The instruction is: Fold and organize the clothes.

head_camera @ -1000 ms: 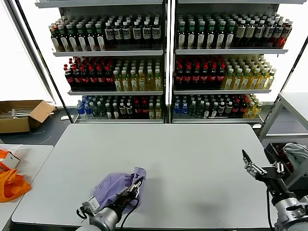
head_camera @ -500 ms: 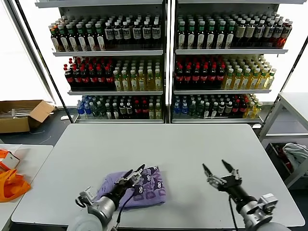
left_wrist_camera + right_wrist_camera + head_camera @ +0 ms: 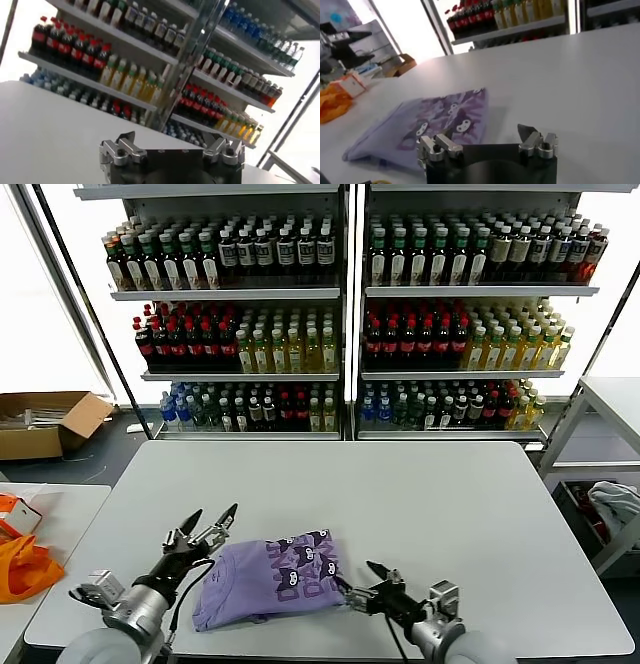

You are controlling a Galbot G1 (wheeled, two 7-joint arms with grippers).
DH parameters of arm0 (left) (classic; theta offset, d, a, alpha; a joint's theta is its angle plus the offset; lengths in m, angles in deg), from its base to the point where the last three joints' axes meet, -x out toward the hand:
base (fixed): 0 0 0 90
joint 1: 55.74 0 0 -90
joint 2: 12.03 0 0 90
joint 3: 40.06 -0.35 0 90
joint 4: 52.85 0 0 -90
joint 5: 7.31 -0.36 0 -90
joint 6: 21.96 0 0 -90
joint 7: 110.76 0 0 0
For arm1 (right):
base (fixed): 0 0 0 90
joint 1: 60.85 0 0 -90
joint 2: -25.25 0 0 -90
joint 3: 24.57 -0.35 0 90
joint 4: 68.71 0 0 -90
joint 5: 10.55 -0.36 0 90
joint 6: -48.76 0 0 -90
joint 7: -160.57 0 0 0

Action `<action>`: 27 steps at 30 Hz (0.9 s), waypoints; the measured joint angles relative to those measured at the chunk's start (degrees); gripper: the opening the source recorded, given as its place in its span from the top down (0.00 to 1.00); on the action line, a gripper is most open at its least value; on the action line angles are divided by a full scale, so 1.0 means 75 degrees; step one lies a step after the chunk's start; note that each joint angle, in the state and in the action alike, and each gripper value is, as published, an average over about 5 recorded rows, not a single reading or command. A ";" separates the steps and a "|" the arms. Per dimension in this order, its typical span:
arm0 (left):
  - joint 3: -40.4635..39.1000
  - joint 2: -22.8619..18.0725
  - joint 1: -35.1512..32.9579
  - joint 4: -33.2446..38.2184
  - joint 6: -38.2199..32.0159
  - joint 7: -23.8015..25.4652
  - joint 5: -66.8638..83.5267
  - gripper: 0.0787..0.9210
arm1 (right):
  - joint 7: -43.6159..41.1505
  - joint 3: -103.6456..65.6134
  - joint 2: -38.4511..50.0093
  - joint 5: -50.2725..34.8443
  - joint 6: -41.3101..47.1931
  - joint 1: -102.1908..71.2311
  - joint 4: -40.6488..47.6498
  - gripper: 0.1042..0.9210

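Observation:
One of the clothes, a lavender T-shirt [image 3: 265,579] with a dark purple cartoon print, lies folded and flat near the table's front edge. It also shows in the right wrist view as the T-shirt [image 3: 437,125]. My left gripper [image 3: 210,519] hovers open just off the shirt's left corner, holding nothing. The left wrist view shows that gripper [image 3: 172,147] with jaws wide apart, facing the shelves. My right gripper [image 3: 360,582] sits low and open at the shirt's right edge. In its own view the right gripper [image 3: 487,140] is empty, with the shirt just ahead of it.
The grey table [image 3: 430,494] stretches behind and to the right. Drink shelves [image 3: 345,314] stand behind it. A bright orange fabric item [image 3: 25,569] lies on a side table at left. A cardboard box [image 3: 45,422] sits on the floor. A grey-white cloth bundle [image 3: 615,504] is at right.
My left gripper opened, let go of the shirt and drew back to the left. The shirt went from a bunched heap to lying flat. My right gripper swung left to the shirt's right edge.

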 measured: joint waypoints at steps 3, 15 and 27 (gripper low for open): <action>0.0352 -0.0014 -0.0157 0.0099 0.0010 0.0098 -0.0078 0.12 | 0.0151 0.0436 -0.0143 -0.0039 0.0092 0.0291 0.0230 0.25; 0.1120 -0.0222 -0.0499 0.0263 0.0056 0.0196 -0.0170 0.12 | 0.0467 0.1100 -0.0524 -0.0114 0.0087 0.0729 0.0513 0.68; 0.1548 -0.0256 -0.0518 0.0056 -0.0012 0.0228 -0.0107 0.12 | 0.0410 0.0167 -0.0287 0.0335 0.0037 0.0141 0.0049 0.97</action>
